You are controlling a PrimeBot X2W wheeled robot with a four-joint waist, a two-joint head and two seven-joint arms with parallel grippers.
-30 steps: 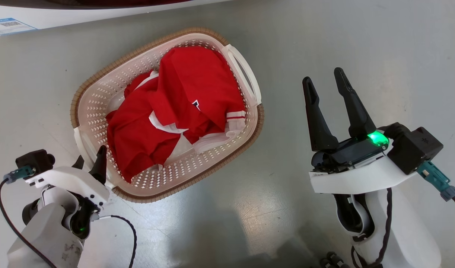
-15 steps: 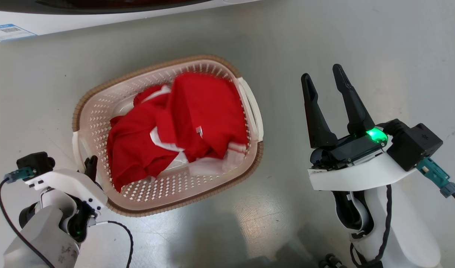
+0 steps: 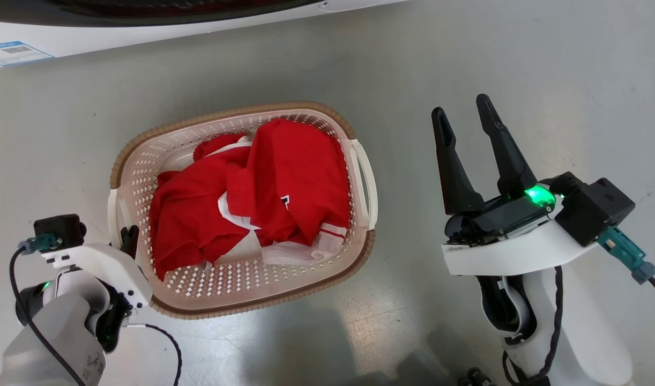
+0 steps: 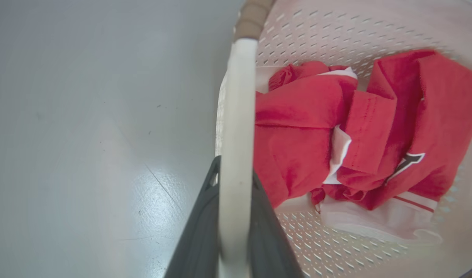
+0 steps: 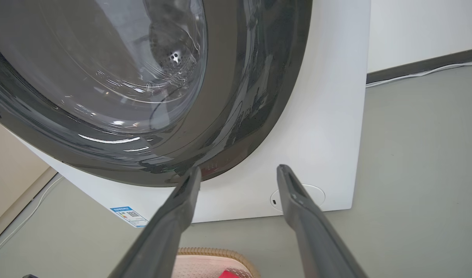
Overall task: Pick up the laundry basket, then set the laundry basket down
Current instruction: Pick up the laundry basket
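Both short ends of the laundry basket (image 3: 225, 281) carry white loops, the left handle (image 3: 113, 212) and the right handle (image 3: 366, 182). Its long axis runs across the head view between them, the right end a little farther from the robot. It lies on or just over the grey floor (image 3: 520, 64), short of the washing machine (image 5: 328, 116), and holds red clothing (image 3: 290, 177). The left gripper (image 3: 128, 240) pinches the left handle, one finger on each side. The right gripper (image 3: 461, 107), fingers spread, hovers beyond the right handle, not touching it.
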